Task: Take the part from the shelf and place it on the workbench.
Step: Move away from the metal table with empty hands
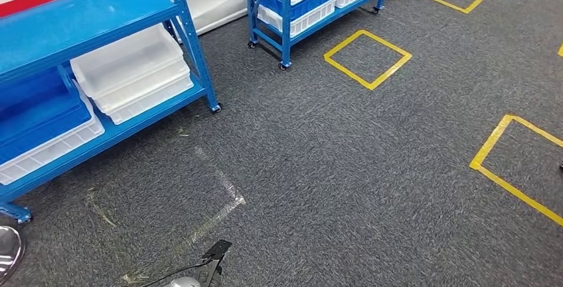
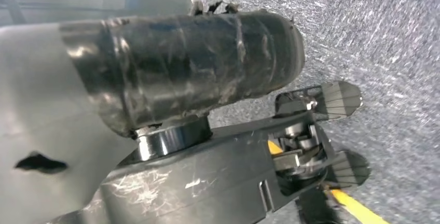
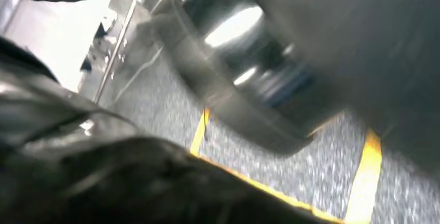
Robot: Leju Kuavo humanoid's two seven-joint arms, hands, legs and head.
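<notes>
- Part from the shelf: I cannot pick it out for certain. The right wrist view shows a shiny round metal piece close to the lens and badly blurred. Whether it is the part, I cannot tell.
- Right hand: a dark blurred mass beside that metal piece. Its fingers cannot be made out, so I cannot tell whether it grips anything.
- Left hand: the left wrist view shows the taped black thumb apart from the dark fingers, with nothing between them, above grey carpet.
- In the head view this hand is just a dark tip at the bottom edge, over the floor.
- The head view alone gives the room: a blue shelf at the left holding stacked white bins and a blue bin.
- A second blue rack with bins stands farther back.
- Yellow tape squares mark the carpet. Both wrist views catch bits of such tape.
- A silver disc sits at the lower left edge of the head view.
</notes>
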